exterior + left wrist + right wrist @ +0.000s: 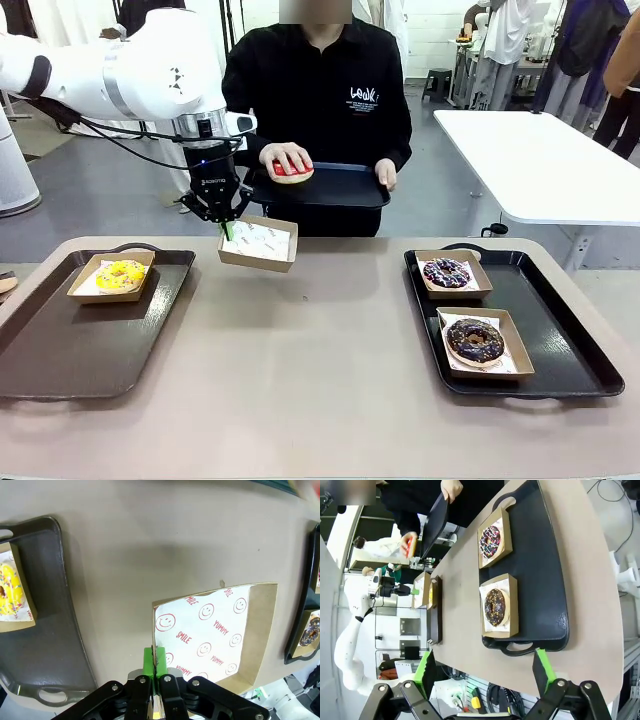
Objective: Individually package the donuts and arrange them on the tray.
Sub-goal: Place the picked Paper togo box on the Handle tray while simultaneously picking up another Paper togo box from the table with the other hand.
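Left gripper [229,228]: fingers pinched shut on the left rim of an empty box [259,243], holding it clear of the worktop [320,340] near the far edge, in front of the person.
Why held so: the box hangs open side up and tilted, its smiley-printed paper liner [210,640] facing upward; I judge it is being offered so the last donut can be dropped in.
Red donut [291,171]: held in the person's hand [286,158] above a small black tray [345,186] which the person's other hand holds at chest height, just beyond the box.
Right gripper [485,672]: fingers spread wide, gripping nothing, hovering off the right end of the worktop.
Yellow donut [120,274]: already boxed, at the far end of the left tray [90,345].
Sprinkled purple donut [446,272]: boxed, at the far end of the right tray [560,340].
Chocolate donut [474,340]: boxed, just nearer on the same tray; the two boxes sit apart in a row.
Orientation: the donuts are rings lying flat, hole upward, so they have no real long axis.
Box axis: the held box's long side runs roughly across the worktop, its gripped edge on the left.
Progress: three boxed, one to go, by my reading.
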`<state>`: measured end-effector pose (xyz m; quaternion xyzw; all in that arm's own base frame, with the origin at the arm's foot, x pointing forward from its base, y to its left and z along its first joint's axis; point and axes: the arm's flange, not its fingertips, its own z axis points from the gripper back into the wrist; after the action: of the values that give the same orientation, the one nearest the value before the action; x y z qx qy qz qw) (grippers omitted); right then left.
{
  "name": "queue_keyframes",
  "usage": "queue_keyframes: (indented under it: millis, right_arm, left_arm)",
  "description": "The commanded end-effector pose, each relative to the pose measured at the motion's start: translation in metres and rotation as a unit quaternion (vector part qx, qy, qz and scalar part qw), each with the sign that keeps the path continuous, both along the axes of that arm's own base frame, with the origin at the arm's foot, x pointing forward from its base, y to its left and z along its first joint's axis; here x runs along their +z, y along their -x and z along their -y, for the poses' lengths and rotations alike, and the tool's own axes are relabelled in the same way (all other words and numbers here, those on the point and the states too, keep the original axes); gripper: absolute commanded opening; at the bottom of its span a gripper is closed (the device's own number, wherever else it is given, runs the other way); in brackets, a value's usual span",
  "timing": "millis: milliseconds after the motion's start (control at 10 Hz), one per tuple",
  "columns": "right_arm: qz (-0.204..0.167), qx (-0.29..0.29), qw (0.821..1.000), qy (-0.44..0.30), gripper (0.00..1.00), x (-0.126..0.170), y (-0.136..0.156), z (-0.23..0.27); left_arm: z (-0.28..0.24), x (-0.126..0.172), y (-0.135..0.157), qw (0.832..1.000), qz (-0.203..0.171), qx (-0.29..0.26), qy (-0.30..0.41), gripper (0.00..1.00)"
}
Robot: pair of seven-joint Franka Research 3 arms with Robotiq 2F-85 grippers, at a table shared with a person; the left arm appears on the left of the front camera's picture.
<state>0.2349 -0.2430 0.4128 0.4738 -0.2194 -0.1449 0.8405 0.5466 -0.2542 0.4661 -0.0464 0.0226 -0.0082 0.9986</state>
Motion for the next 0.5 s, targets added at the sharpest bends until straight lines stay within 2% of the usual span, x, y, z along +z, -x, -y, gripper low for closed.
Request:
queue_keyframes:
  millis: [0, 400]
  right_arm:
    - [-0.001, -0.001, 1.0, -0.002, 1.0, 0.0043, 0.0019, -0.0009]
    - [-0.001, -0.001, 1.0, -0.002, 1.0, 0.0043, 0.0019, -0.0009]
  left_arm:
    - [-0.0017, 0.0023, 0.0016, 1.0, 0.0, 0.005, 0.009, 0.0]
    - [-0.0017, 0.0023, 0.0016, 1.0, 0.0, 0.005, 0.009, 0.0]
